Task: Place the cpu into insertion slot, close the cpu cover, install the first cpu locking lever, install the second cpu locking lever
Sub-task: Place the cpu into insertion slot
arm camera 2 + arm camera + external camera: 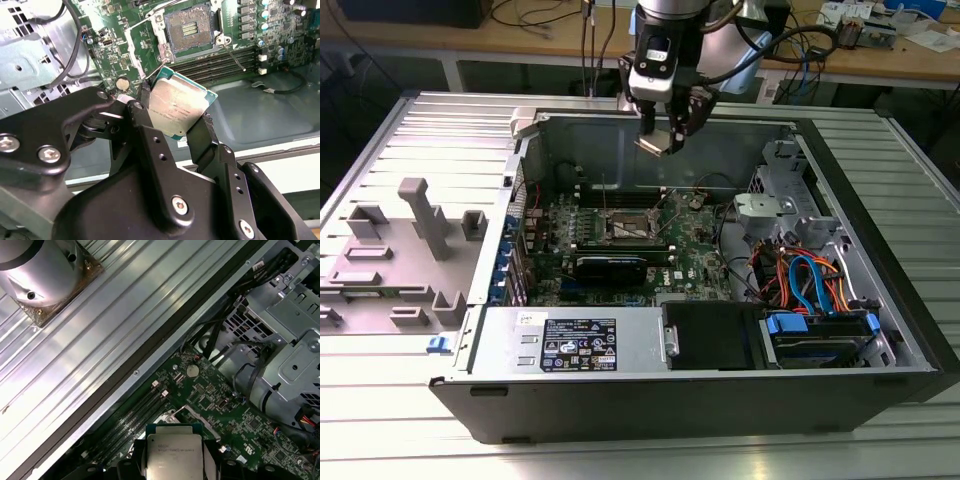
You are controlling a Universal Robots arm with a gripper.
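Well, the ribbed desk point(380, 430) carries the open computer case point(620, 400) on its side, so its green motherboard point(705, 262) faces up at me. The insertion slot point(190, 27) lies bare, contacts exposed. A thin locking lever point(235, 56) juts across the memory slots point(220, 70), the nearest thing in the way. My jaws grip the cpu point(177, 107) by its edges, tilted, well above the board near the case's far wall, which I judge spares its underside.
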